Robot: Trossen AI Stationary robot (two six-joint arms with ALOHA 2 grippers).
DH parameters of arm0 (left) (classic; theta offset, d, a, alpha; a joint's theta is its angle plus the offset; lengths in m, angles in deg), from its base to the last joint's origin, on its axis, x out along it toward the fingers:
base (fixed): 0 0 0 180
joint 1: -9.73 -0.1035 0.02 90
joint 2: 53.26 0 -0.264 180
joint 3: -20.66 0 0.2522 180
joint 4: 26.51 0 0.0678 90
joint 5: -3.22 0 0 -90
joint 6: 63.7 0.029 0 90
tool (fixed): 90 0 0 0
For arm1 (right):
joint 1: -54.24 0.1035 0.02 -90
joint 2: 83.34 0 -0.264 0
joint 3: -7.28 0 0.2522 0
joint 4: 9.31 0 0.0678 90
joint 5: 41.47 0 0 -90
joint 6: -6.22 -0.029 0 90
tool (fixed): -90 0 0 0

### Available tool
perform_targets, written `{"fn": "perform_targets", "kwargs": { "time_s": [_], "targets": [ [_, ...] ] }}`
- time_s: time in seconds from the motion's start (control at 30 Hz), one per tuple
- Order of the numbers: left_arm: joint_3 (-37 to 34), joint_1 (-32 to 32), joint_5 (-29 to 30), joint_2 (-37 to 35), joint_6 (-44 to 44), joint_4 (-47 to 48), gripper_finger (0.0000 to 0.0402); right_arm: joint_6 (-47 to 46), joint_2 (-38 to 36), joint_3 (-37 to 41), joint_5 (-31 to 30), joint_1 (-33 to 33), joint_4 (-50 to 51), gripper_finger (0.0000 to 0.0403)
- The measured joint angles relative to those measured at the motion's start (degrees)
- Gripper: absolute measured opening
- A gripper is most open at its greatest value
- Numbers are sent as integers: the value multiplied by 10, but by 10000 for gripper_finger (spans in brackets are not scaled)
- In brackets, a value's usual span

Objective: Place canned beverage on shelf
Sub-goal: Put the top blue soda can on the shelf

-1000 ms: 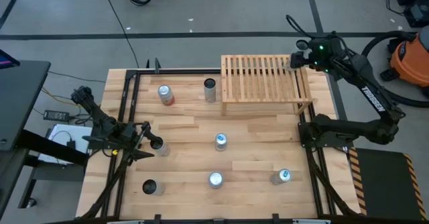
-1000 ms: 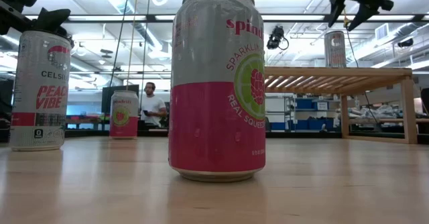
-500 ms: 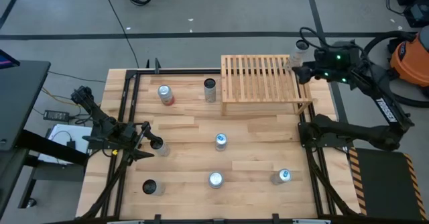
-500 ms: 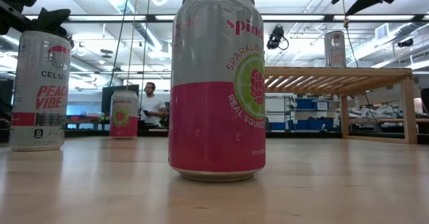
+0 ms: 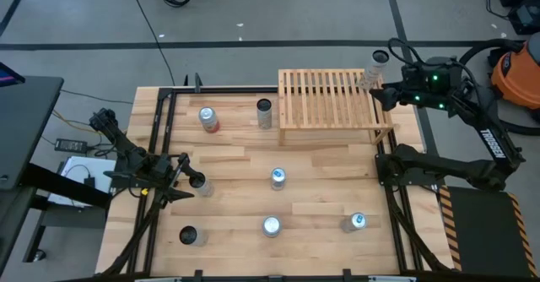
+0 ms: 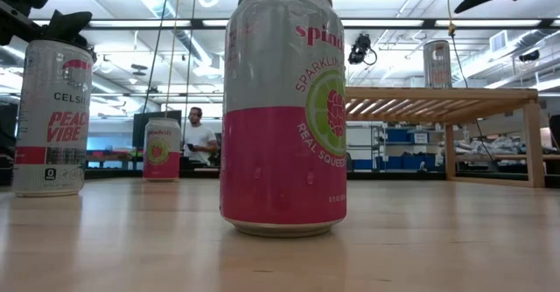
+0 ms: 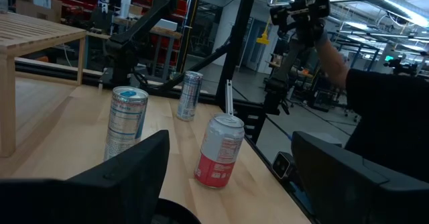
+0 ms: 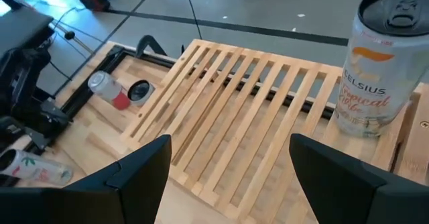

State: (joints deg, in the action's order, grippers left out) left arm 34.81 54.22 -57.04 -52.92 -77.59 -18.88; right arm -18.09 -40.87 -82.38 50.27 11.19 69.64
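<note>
Now can [image 5: 377,62] at shelf [image 5: 329,96] corner edge (upright); right end effector [image 5: 377,93] open beside.

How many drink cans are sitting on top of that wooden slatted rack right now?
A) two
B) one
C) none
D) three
B: a single silver can stands upright at the far right corner of the shelf, and the right wrist view shows the rest of its slats bare.
</note>
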Motion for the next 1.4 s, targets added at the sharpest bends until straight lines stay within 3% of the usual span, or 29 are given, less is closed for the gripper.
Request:
{"fn": "perform_targets", "kwargs": {
  "time_s": [0.4,0.57,0.73,0.9,1.17,1.4],
  "targets": [
    [0,0,0,0,-1,0,316,11,2,0,78,0,0,312],
    [0,0,0,0,-77,0,316,26,3,0,105,0,0,312],
    [0,0,0,0,-84,-1,316,38,3,0,163,4,-1,312],
    [0,0,0,0,-113,-8,316,54,4,0,176,20,-7,312],
    [0,0,0,0,-102,-7,316,65,15,0,225,49,-34,312],
    [0,0,0,0,-14,-24,316,73,28,0,257,94,-71,312]
  ]
}}
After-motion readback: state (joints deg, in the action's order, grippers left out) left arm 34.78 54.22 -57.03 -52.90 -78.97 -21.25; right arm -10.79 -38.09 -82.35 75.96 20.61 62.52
